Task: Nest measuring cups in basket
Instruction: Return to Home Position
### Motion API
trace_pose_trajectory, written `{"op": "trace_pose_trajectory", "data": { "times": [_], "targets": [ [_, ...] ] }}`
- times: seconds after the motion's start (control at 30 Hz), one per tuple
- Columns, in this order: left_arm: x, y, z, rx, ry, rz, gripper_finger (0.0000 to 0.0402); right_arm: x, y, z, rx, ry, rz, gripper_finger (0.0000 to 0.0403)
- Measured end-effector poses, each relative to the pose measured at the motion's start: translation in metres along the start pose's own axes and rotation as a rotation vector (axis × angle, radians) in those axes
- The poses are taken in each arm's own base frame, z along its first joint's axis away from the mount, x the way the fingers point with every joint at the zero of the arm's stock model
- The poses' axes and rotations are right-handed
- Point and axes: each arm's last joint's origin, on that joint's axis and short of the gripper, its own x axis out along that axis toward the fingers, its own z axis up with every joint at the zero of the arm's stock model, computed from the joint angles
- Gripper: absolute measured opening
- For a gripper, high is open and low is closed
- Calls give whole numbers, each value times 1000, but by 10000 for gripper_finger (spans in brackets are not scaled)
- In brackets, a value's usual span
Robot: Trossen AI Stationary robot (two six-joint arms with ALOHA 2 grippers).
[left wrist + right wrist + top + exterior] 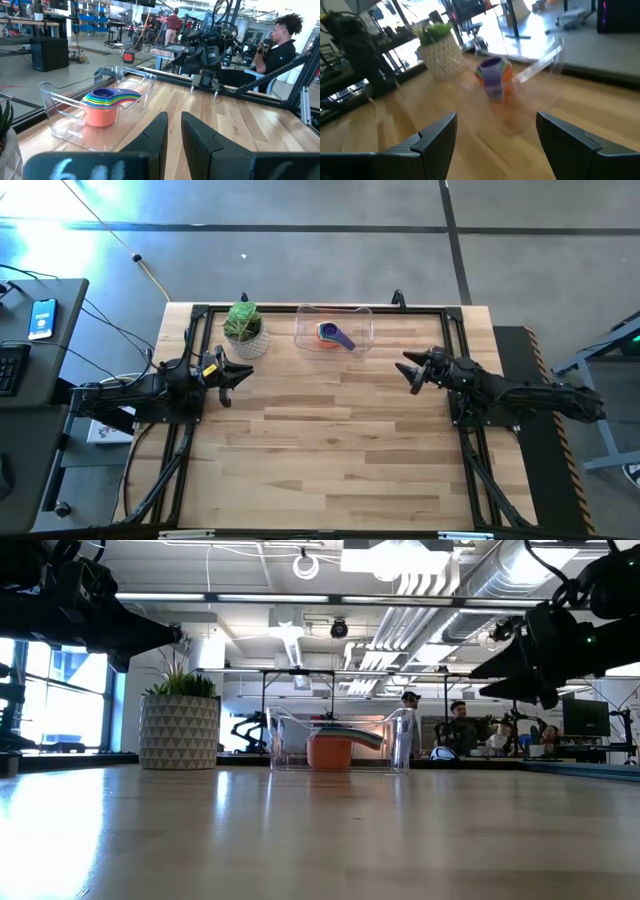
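The measuring cups (333, 335) sit nested in one stack, orange outermost and blue-purple innermost, handles fanned together. The stack (102, 107) stands on the floor of the clear basket (360, 315) at the table's far middle. In the low view the cups (330, 748) show through the basket's wall (395, 740). My left gripper (240, 375) hovers at the table's left, level, nearly shut with only a narrow slit (174, 137), nothing in it. My right gripper (408, 370) hovers at the right, wide open (495, 145), aimed at the cups (494, 77) from a distance.
A green plant in a white patterned pot (245, 332) stands left of the basket, close to my left gripper. Bare wood (330, 440) fills the table's middle and near half. People (280, 45) sit beyond the table's right side.
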Motion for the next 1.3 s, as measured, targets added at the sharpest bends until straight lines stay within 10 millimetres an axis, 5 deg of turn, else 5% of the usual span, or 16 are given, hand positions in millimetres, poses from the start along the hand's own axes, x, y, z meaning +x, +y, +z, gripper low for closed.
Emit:
{"op": "trace_pose_trajectory", "data": {
  "times": [1.3],
  "targets": [
    [0, 0, 0, 0, -1, 0, 44, -1, -4, -7, 58, 57, -58, 263]
  ]
}}
